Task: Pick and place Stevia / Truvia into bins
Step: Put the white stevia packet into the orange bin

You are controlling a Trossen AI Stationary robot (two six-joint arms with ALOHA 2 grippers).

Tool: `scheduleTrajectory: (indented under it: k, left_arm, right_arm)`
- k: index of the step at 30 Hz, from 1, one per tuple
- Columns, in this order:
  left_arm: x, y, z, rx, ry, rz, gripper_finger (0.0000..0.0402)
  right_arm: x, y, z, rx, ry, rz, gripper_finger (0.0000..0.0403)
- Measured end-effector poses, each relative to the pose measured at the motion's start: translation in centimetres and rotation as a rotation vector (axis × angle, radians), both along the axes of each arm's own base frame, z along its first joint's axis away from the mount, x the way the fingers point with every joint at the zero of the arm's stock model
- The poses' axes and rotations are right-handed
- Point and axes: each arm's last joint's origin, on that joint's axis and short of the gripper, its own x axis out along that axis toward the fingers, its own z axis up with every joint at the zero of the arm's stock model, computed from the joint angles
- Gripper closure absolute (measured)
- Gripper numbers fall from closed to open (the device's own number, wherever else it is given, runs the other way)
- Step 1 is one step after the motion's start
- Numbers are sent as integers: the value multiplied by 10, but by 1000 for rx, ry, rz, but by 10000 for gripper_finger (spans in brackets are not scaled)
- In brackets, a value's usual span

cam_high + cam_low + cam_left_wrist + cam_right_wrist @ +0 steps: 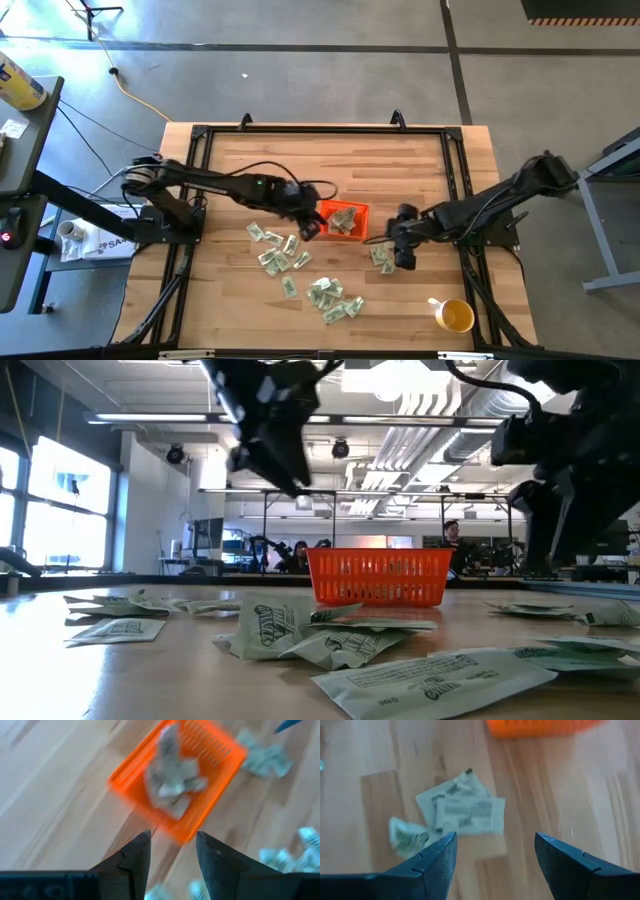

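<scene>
My left gripper (309,228) hangs just off the orange bin's (345,219) nine o'clock edge, fingers parted and holding nothing, with loose sweetener packets (278,253) scattered on the table (230,160) at its seven o'clock. The bin already holds a small heap of packets. At the bin's four o'clock, my right gripper (400,250) hangs spread wide and empty over a few more packets (461,812).

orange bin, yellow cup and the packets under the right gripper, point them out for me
orange bin (357,211): high view, on its far rim.
yellow cup (456,317): high view, on its round top.
packets under the right gripper (469,813): right wrist view, on the flat top packet.
</scene>
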Motion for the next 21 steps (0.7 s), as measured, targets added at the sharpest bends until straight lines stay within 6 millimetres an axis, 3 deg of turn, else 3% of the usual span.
scheduleTrajectory:
  k: [4,9,21]
  left_arm:
    - [-23,-12,-3,-16,106,69,209]
    - [-40,-30,-3,-39,99,124,209]
    - [-46,-49,-9,-57,87,205,209]
  right_arm:
    - [12,6,-14,-45,1,176,146]
    - [17,6,-29,-46,68,322,146]
    - [29,-11,-27,-62,22,416,147]
